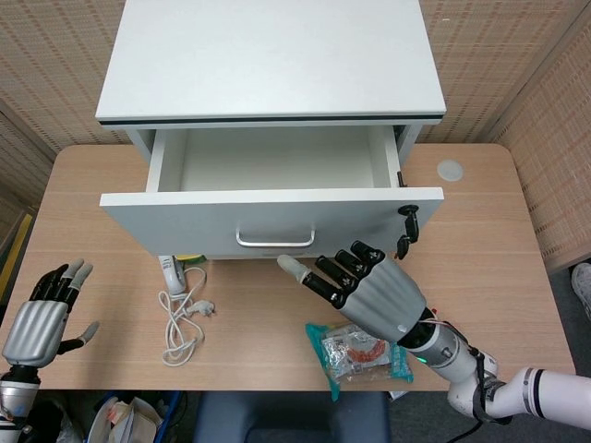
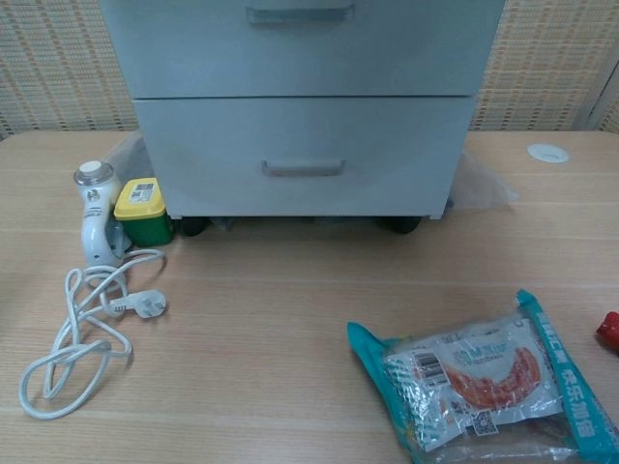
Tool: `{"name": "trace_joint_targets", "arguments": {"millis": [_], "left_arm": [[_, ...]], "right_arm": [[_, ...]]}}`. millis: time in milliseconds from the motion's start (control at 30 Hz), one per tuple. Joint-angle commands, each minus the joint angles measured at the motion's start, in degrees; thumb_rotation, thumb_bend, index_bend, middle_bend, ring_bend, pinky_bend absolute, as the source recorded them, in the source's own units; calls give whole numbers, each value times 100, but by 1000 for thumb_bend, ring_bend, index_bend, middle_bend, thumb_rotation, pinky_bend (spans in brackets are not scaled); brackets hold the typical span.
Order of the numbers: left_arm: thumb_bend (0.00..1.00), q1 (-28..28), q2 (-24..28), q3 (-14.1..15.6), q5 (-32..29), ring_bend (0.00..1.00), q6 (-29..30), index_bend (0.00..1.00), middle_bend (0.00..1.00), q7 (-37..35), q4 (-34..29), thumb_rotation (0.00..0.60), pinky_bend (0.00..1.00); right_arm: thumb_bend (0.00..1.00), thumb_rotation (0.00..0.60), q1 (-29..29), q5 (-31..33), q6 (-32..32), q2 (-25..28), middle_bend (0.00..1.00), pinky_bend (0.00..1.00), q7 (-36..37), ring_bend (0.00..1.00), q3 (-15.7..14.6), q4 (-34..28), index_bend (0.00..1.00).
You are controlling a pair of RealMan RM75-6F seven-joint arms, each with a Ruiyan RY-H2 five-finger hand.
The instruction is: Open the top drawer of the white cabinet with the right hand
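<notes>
The white cabinet (image 1: 268, 55) stands at the back of the table with its top drawer (image 1: 268, 217) pulled out, the inside empty. The drawer's metal handle (image 1: 275, 240) shows free on the front panel. My right hand (image 1: 369, 291) hovers below and right of the handle, fingers half curled, holding nothing and clear of the drawer. My left hand (image 1: 42, 318) hovers open at the table's front left. In the chest view the drawer fronts (image 2: 302, 145) and handles (image 2: 302, 168) appear, with no hand in sight.
A white appliance (image 1: 172, 274) with a coiled cable (image 1: 185, 323) lies left of centre, beside a yellow-lidded green box (image 2: 143, 209). A teal snack packet (image 1: 360, 355) sits at the front right. Keys (image 1: 407, 226) hang at the drawer's right. A white disc (image 1: 450, 170) lies far right.
</notes>
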Motion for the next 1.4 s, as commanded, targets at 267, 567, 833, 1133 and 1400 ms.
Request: {"name": "trace_joint_targets", "arguments": {"millis": [267, 567, 833, 1133, 1400], "left_arm": [[250, 3, 29, 5, 21, 0, 10, 0, 0, 29, -60, 600, 92], [249, 4, 37, 16, 37, 0, 2, 0, 0, 10, -80, 600, 92], [250, -31, -7, 10, 98, 0, -12, 0, 0, 1, -59, 600, 92], [249, -41, -134, -16, 171, 0, 66, 0, 0, 20, 19, 600, 92], [249, 5, -288, -36, 157, 0, 179, 0, 0, 33, 145, 600, 92]], "right_arm": [[305, 600, -567, 4, 75, 425, 771, 1000, 460, 844, -493, -183, 557], [318, 600, -1226, 183, 314, 729, 771, 1000, 765, 837, -905, -40, 620], [321, 600, -1968, 389, 720, 855, 755, 954, 877, 798, -1263, 270, 620], [322, 600, -2670, 1228, 717, 963, 621, 665, 1109, 581, -1497, 618, 586], [321, 600, -3112, 1891, 657, 777, 384, 419, 1691, 321, -1538, 1214, 348]]}}
